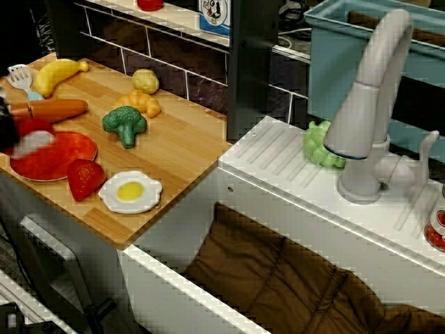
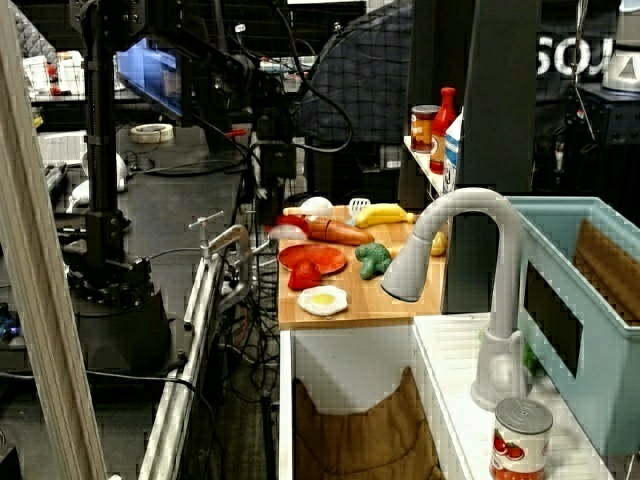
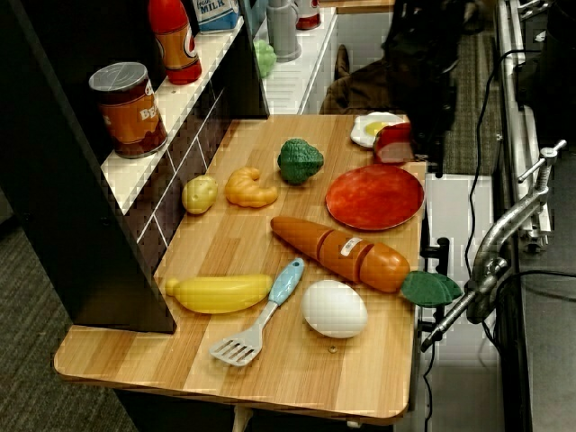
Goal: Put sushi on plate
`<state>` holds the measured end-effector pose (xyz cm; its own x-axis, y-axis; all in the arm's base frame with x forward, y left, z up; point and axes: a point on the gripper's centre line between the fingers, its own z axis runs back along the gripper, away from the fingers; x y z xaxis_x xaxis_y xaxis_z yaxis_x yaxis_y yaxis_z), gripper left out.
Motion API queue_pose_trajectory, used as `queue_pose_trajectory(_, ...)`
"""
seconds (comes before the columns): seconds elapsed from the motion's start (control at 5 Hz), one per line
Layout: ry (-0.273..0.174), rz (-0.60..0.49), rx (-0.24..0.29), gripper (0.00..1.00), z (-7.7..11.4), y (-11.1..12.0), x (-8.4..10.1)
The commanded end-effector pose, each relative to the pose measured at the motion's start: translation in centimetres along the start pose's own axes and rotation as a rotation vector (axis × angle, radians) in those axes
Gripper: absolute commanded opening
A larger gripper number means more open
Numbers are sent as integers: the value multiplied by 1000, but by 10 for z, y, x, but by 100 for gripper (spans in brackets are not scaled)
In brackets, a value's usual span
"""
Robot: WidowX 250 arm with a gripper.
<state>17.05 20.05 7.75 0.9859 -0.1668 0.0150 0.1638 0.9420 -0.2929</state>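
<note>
At the 10 o'clock rim of the plate (image 1: 61,161), blurred sushi (image 1: 31,139) meets the fingers (image 1: 5,131), grip indiscernible; settled placement apparently remains.

Arm (image 2: 272,150): a single dark arm; in the side view it came down from above, with cables looping round its upper part.
Arm, shelf-side view: only a dark, blurred mass showed at the top right; no links could be told apart.
Gripper (image 1: 5,131): a dark, smeared shape, cut off by the left edge of the front view.
Gripper height: it was low, near the bottom of the arm's reach.
Jaws: too blurred in every view to tell whether they stood apart or closed.
Wrist: it could not be made out.
</note>
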Motion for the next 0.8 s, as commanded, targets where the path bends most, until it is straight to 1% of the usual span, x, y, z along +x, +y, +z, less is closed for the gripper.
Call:
queue_pose_trajectory(0.0,-28,36,103,0,-1,6,29)
queue_pose_trajectory(0.2,0,55,127,0,-3,7,29)
queue_pose_trajectory(0.4,0,55,127,100,-3,7,29)
queue_pose_trajectory(0.6,0,55,127,100,-3,7,29)
